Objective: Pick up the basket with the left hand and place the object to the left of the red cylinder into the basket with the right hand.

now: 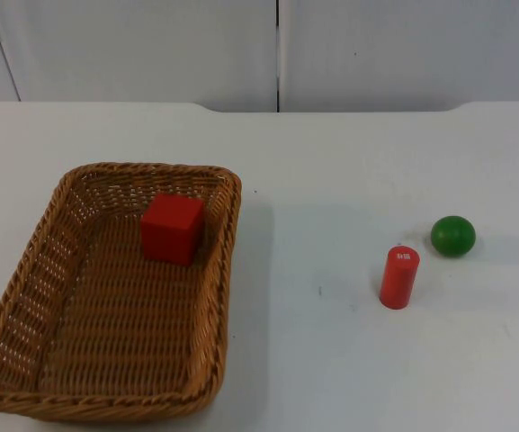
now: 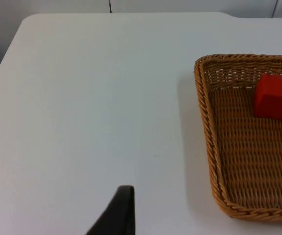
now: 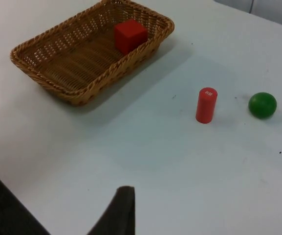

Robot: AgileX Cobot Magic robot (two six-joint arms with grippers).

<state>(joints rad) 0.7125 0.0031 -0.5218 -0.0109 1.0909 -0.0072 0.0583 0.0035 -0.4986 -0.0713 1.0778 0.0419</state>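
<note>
The wicker basket (image 1: 106, 297) sits on the left side of the white worktop (image 1: 331, 180), resting flat, its long side running from near to far. Inside it, against the far right corner, lies a red cube (image 1: 173, 229), touching the basket's woven floor and close to the right wall. In the left wrist view the basket (image 2: 214, 147) lies to one side of the left gripper (image 2: 123, 215), well apart from it, with bare worktop between; the red cube (image 2: 274, 97) shows at the basket's far end. Of the left gripper a single dark fingertip can be seen, so whether its fingers are open or closed I cannot tell.

Further right, well apart from the basket, the red cylinder (image 1: 399, 277) stands upright on the worktop. Just beyond it to the right and slightly farther away lies a green ball (image 1: 452, 236), near the cylinder but not touching it.

In the right wrist view the right gripper (image 3: 121, 213) hangs above bare worktop, well apart from the red cylinder (image 3: 206, 105), the green ball (image 3: 262, 105), the basket (image 3: 48, 78) and the red cube (image 3: 130, 35). Again one fingertip shows, and the state of its fingers cannot be told.
</note>
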